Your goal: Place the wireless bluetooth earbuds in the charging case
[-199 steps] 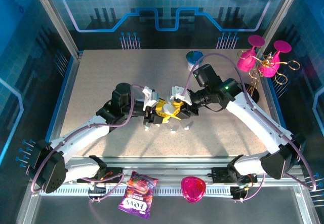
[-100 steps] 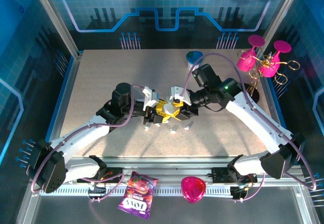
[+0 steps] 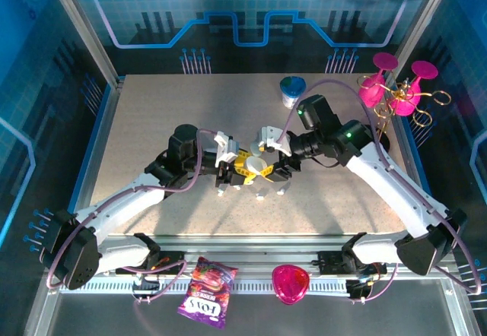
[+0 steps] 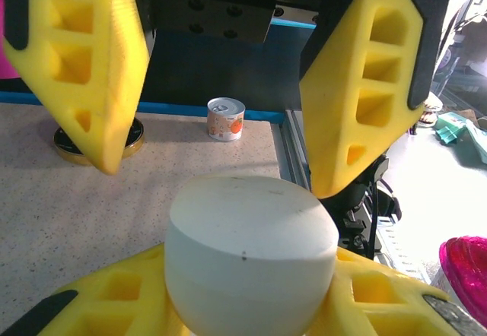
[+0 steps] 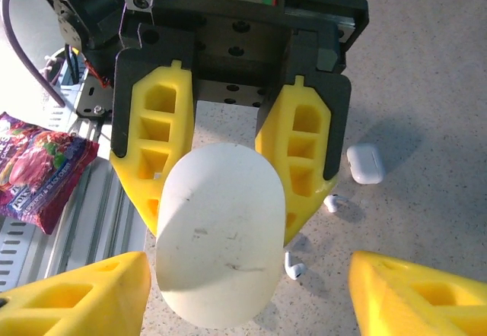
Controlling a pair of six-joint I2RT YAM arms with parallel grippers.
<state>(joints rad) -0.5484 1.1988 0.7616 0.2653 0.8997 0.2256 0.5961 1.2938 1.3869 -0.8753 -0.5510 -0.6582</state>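
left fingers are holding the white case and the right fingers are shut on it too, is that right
Not quite. The left fingers do hold the white case, but the right fingers are spread wide apart, not shut on it; the right wrist view shows this.

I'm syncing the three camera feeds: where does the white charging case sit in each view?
Top external: charging case near frame centre.
Left wrist: bottom centre, cradled by yellow fingers.
Right wrist: lower centre, between the same fingers.
Shared landmark: the left gripper, whose yellow fingers clamp the case in all three.
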